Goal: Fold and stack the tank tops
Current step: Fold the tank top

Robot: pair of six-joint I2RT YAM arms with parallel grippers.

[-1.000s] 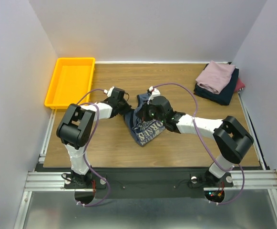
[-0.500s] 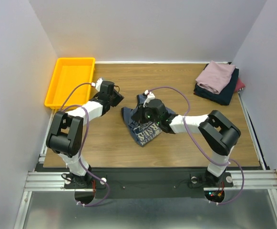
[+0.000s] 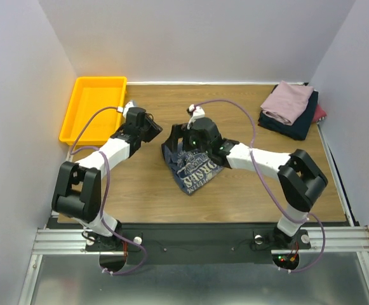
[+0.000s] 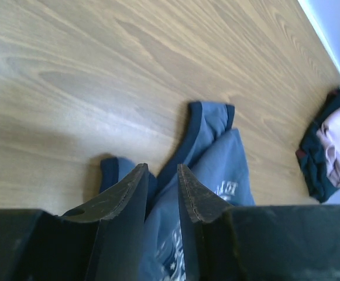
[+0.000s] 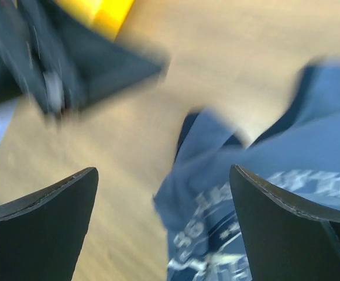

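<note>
Only the left wrist view shows the left gripper point(image 4: 160, 186) nearly closed, empty.

Left pincer point(image 4: 161, 187) nearly closed and empty, right pincer point(image 5: 164, 205) spread wide.

Bare table point(image 3: 248, 190) lies open right of the slate-blue tank top point(image 3: 195, 166); the left gripper point(image 3: 154, 130) seemingly crowds its left.

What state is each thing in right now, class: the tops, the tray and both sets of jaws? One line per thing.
slate-blue tank top: crumpled on the table, lettering up, not yet folded.
folded stack: pink top uppermost, navy and maroon beneath, at the far right corner.
yellow tray: empty.
left gripper: jaws nearly closed, nothing held, off the cloth.
right gripper: jaws wide open above the top's edge.
</note>
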